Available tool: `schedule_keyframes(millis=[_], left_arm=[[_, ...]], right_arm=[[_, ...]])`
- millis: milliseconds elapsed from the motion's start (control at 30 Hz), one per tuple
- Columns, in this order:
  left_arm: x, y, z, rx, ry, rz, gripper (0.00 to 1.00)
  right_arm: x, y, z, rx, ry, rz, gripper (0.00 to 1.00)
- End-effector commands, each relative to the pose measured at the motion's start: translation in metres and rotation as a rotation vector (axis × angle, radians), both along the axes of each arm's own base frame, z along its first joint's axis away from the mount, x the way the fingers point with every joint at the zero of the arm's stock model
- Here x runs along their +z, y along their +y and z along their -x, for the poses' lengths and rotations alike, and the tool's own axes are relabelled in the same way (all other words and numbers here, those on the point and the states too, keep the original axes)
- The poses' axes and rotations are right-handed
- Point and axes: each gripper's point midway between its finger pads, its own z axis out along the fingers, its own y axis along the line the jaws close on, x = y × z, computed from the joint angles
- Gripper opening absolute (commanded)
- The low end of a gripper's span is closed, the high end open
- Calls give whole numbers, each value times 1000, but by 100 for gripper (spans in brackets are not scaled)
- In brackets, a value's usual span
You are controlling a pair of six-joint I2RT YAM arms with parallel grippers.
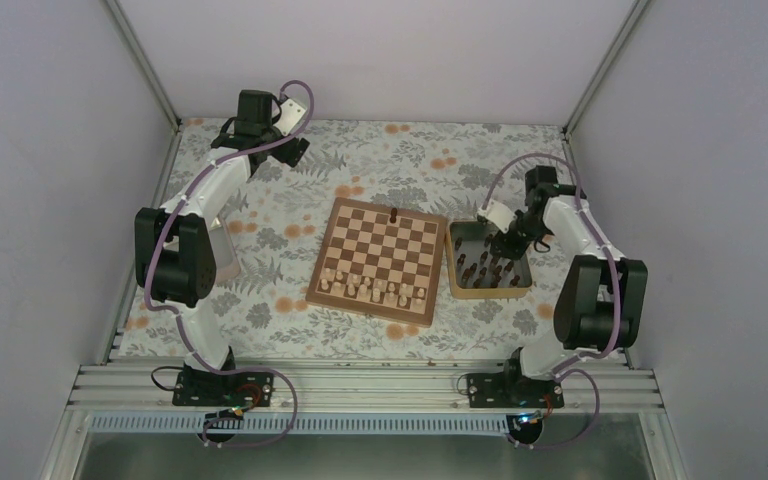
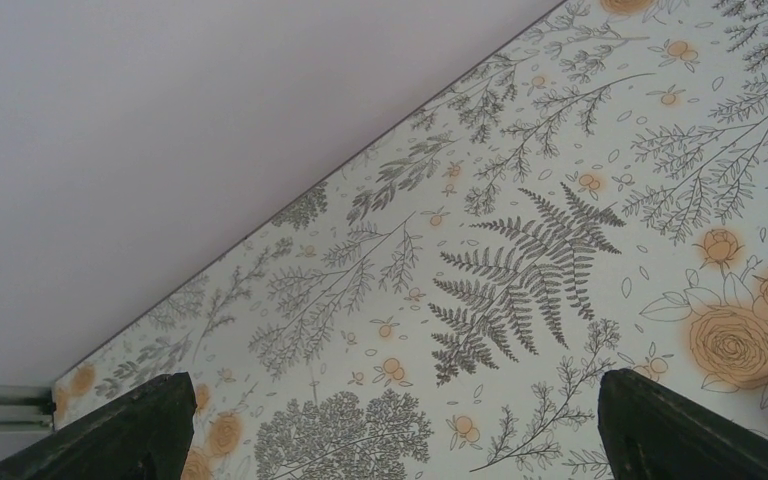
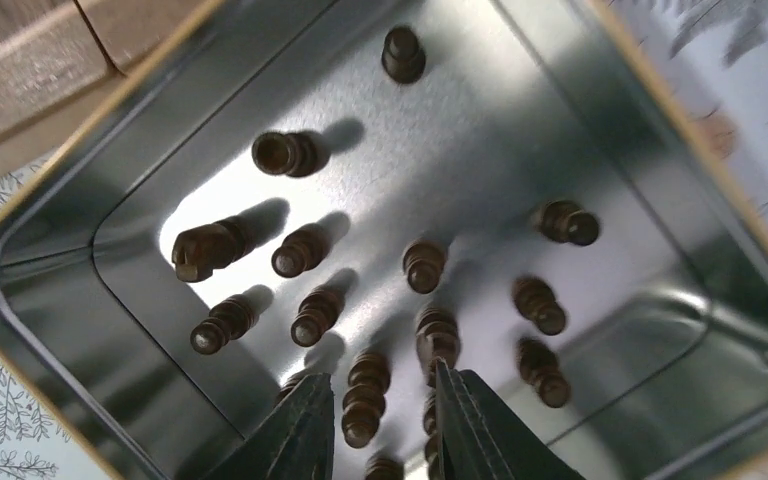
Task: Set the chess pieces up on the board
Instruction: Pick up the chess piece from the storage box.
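The board lies mid-table with one dark chess piece on its far edge row. Several dark chess pieces stand in a metal tray to the board's right. My right gripper hangs above the tray, part open, its fingers over one dark piece. In the top view that gripper sits over the tray's middle. My left gripper is wide open and holds nothing, over the bare cloth at the far left.
Pale chessmen fill the board's two near rows. The tan-rimmed tray sits close against the board's right edge. Other dark pieces crowd below the right fingers. White walls enclose the floral tablecloth.
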Motion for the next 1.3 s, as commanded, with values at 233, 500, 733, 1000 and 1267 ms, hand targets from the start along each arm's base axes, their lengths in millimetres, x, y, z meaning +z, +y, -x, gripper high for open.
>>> schedule_keyframes(millis=[233, 500, 733, 1000, 1267], left_arm=[[-5, -6, 0, -19, 17, 6, 100], [-8, -5, 1, -19, 22, 2, 100], [-10, -7, 1, -28, 27, 6, 100], [-11, -10, 2, -41, 39, 14, 100], [-12, -12, 3, -54, 44, 21, 100]], right_arm=[[-28, -7, 1, -68, -6, 34, 25], [-39, -13, -2, -84, 4, 63, 25], [-45, -16, 0, -88, 14, 74, 25], [-52, -18, -1, -88, 32, 78, 25], [-57, -21, -4, -96, 36, 92, 23]])
